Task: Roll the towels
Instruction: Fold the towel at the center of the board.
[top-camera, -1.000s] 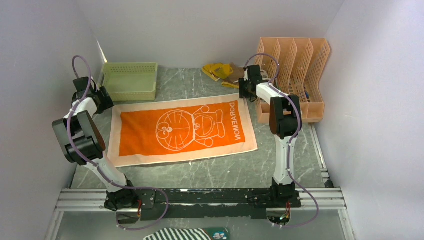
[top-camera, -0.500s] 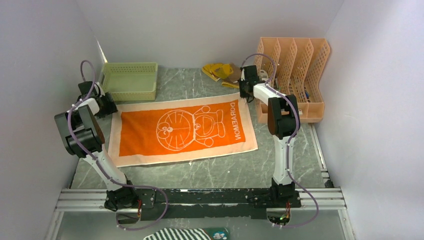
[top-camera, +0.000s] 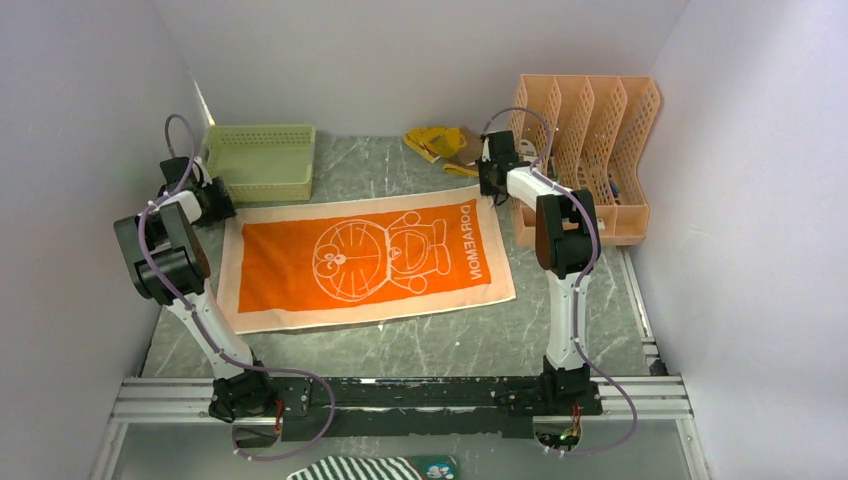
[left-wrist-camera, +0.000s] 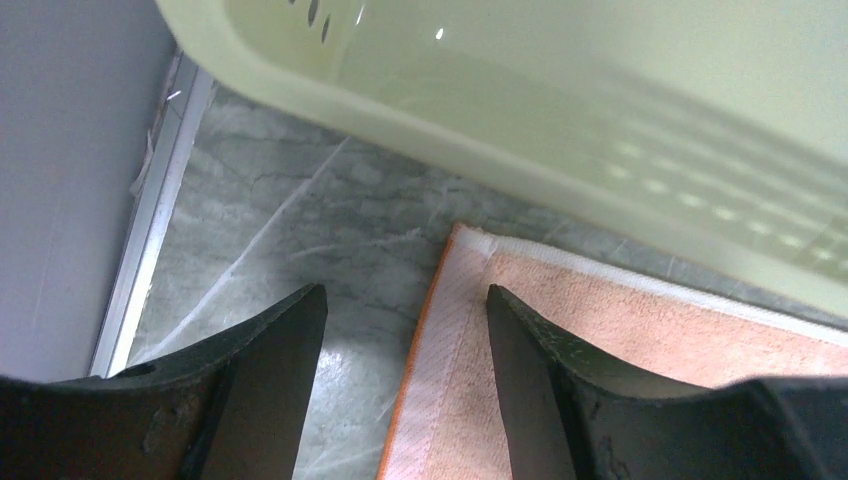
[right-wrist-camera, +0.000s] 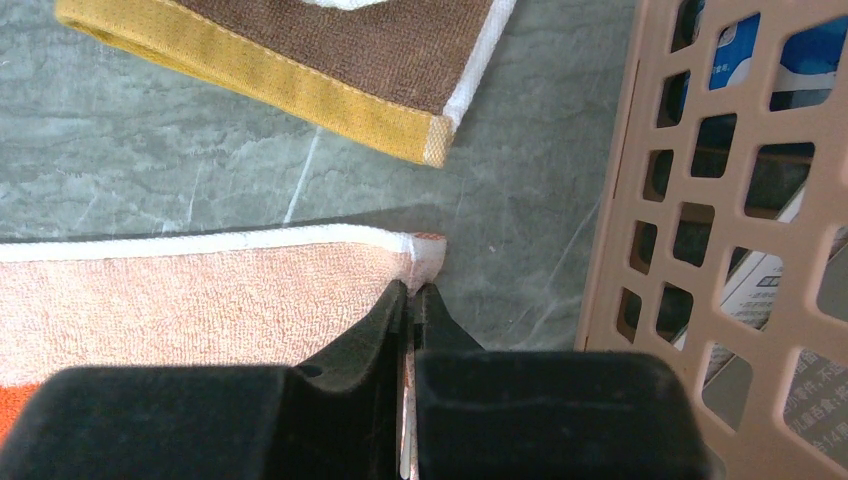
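A pale green perforated plastic basket (top-camera: 260, 162) sits at the far left of the grey marbled tabletop (top-camera: 440, 340). At the far right stands a peach lattice-walled plastic file rack (top-camera: 600, 150) — four upright slots, with blue-and-white printed packets (right-wrist-camera: 745, 60) showing behind its holes. A black-and-white striped cloth (top-camera: 350, 468) lies beyond the aluminium rail (top-camera: 160, 395) — at the very near edge.

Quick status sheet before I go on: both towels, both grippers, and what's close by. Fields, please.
orange towel: spread flat on the table, not rolled
yellow towel: bunched at the back, neither gripper on it
left gripper: open, astride the orange towel's far left corner, not gripping
right gripper: shut, pinching the orange towel's far right corner
basket: just behind the left gripper
file rack: beside the right gripper, on its right
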